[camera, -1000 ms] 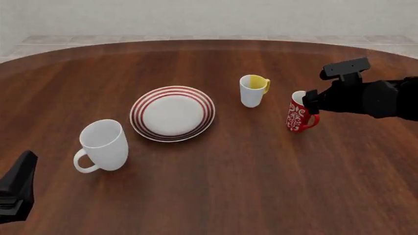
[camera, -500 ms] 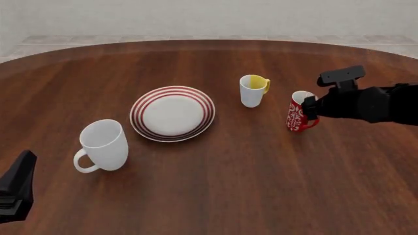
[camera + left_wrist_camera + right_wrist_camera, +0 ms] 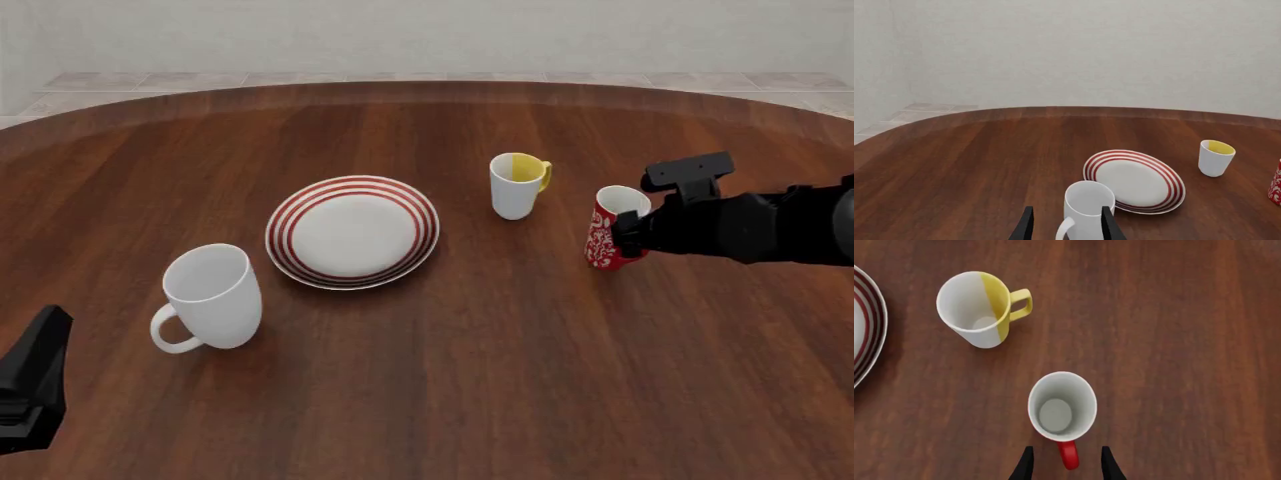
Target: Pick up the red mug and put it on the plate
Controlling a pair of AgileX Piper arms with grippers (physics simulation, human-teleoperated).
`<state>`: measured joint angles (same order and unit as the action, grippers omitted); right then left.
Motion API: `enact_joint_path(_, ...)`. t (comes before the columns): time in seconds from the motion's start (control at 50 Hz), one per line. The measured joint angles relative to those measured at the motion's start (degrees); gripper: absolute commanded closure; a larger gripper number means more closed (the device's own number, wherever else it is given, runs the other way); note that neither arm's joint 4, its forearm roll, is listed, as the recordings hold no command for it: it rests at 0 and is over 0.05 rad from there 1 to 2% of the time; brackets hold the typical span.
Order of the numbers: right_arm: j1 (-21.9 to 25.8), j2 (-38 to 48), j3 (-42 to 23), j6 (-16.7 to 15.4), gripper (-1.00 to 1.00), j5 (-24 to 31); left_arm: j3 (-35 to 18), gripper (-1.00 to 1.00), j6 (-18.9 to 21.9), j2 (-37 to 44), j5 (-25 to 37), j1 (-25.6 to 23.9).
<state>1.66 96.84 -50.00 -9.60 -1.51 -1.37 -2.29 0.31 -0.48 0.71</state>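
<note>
The red mug with its white swirl pattern stands upright on the table, right of centre. In the right wrist view I look down into the red mug and its white inside. My right gripper is open, with one finger on each side of the red handle and no visible contact. In the front view the right gripper sits right against the mug's right side. The plate, white with red rings, lies empty to the mug's left. My left gripper is open and empty, low at the near left.
A white mug with a yellow inside and handle stands between the plate and the red mug, slightly farther back. A large plain white mug stands near the left front, just ahead of my left gripper. The round wooden table ends at a curved far edge.
My right arm has come down and slightly left, closer around the red mug's handle side. The mugs, the plate and the left arm have not moved.
</note>
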Motion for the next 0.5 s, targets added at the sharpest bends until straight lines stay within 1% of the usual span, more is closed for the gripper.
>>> enact_joint_path(0.5, 0.1, 2.3, -0.4, -0.4, -1.0, -0.6, -0.5, -1.0, -0.1, 0.1, 0.5, -0.1)
